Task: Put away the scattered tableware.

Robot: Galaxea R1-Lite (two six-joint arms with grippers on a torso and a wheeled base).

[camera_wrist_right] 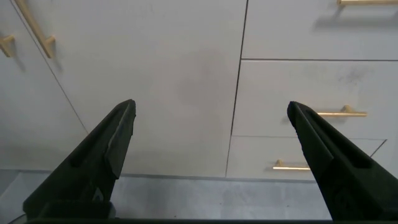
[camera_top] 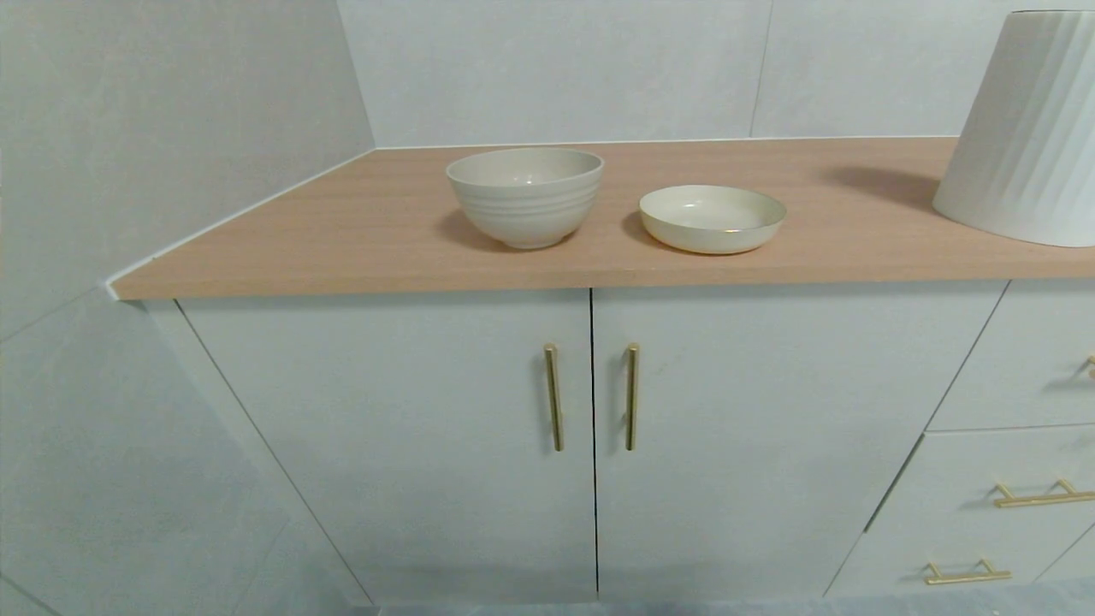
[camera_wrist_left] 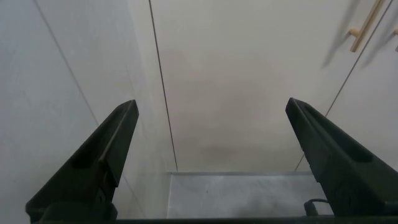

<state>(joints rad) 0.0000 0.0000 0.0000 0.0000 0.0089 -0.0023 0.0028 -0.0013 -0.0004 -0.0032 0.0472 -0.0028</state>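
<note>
Head view: ribbed bowl and shallow dish side by side, not touching, on wooden surface. Double-door cabinet below them is shut.

Left wrist view: my left end effector wide open, holding nothing, low, facing the cabinet front.

Right wrist view: my right end effector also wide open, empty, facing door and drawers.

My guess is door first: grip bar handle mid-length, square on, pull along hinge arc. Dishes after.

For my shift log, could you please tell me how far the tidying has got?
Nothing looks done: the bowl and shallow dish sit on the countertop, and the cabinet doors are shut. Nothing is in hand; the left end effector and right end effector are open and empty. Both pieces are left.
</note>
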